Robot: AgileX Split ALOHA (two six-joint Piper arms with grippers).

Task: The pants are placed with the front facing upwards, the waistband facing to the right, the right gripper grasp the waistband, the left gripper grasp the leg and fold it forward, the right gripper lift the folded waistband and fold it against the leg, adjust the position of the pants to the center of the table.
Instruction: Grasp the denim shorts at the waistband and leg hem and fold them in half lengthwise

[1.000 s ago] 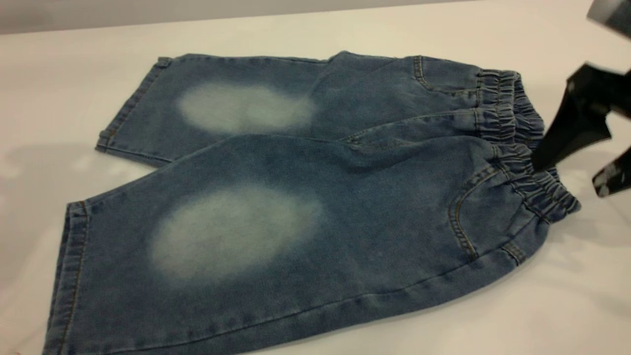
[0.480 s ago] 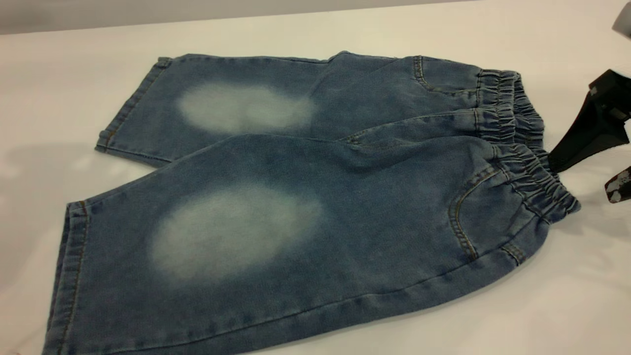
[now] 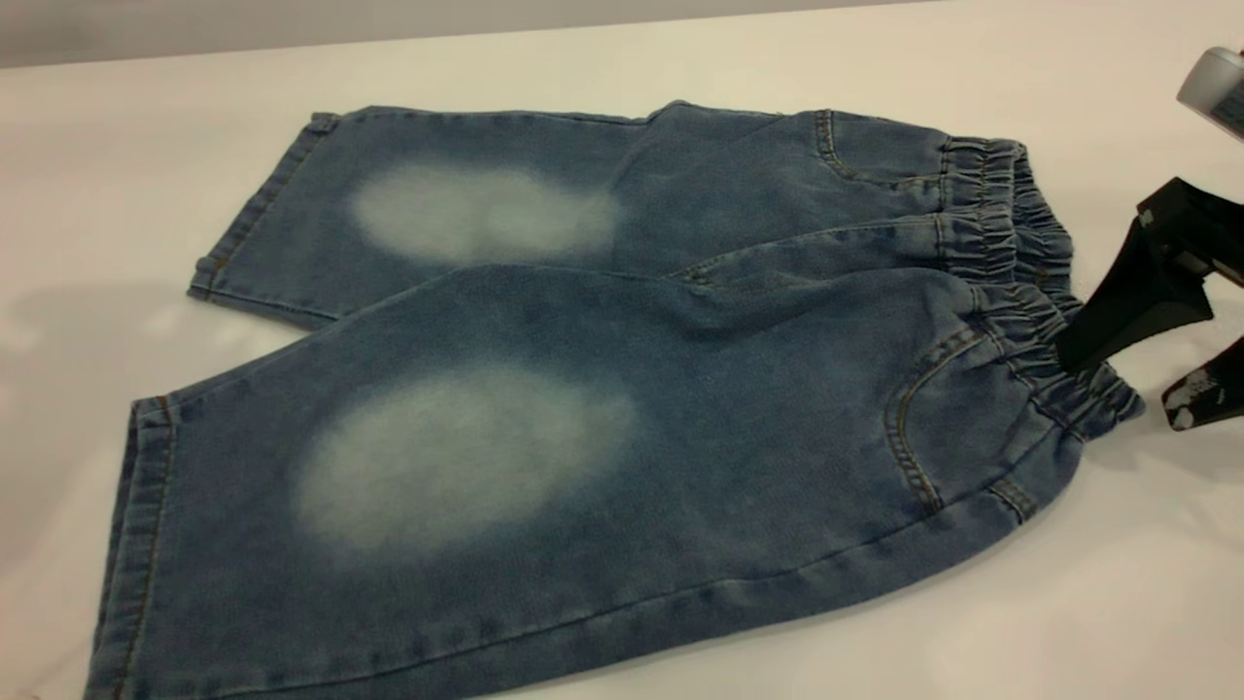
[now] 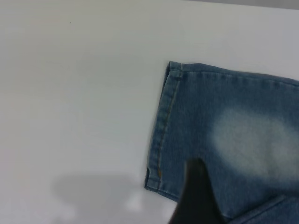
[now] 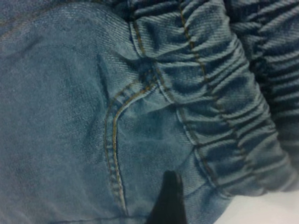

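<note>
The pants [image 3: 583, 389] lie flat and face-up on the white table [image 3: 1118, 603], legs to the left, and the near leg overlaps the far one. The gathered waistband [image 3: 1020, 292] is at the right end. My right gripper [image 3: 1118, 389] is open at the waistband's near corner, with one black finger [image 3: 1127, 301] over the band and the other finger [image 3: 1205, 399] out over the table. In the right wrist view a finger [image 5: 169, 200] hangs above the pocket seam beside the waistband [image 5: 219, 93]. My left gripper [image 4: 196, 203] shows only as a black tip over the far leg [image 4: 233, 116], near its hem.
Bare white tabletop [image 3: 117, 175] shows around the pants, with the widest area at the lower right. A grey wall band [image 3: 292, 24] runs behind the table's far edge. The right arm's grey module [image 3: 1215, 83] is at the upper right corner.
The right gripper drew back to the right off the waistband, then came back left and lower over its near corner. The pants have not moved.
</note>
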